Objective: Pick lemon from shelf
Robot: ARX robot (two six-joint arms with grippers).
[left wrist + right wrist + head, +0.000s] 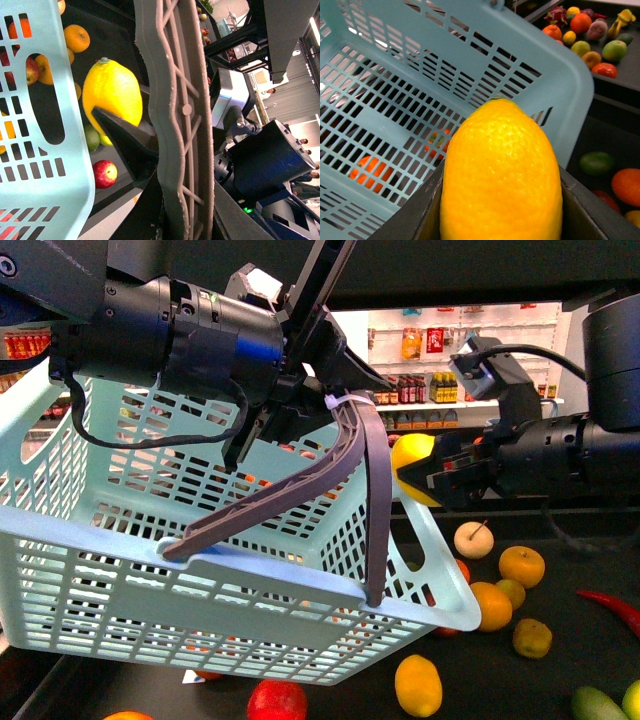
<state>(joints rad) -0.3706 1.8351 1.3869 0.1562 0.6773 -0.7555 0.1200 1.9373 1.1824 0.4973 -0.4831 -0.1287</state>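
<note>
The yellow lemon (410,462) hangs in the air just past the right rim of the light blue basket (120,540), above the shelf's black tray deck (570,585). My right gripper (428,478) is shut on the lemon, whose skin (500,170) fills the right wrist view between the dark fingers (422,212). My left gripper (335,395) is shut on the basket's grey handle (345,465) and holds the basket up at a tilt. The left wrist view has the handle (175,125) close up, with the lemon (111,90) beyond the basket wall (45,125).
Loose fruit lies on the deck under and beside the basket: oranges (522,565), another lemon (418,685), a red apple (277,702), a red chili (612,608). White wall shelving with bottles (430,390) stands far behind. More fruit shows through the basket slats (367,172).
</note>
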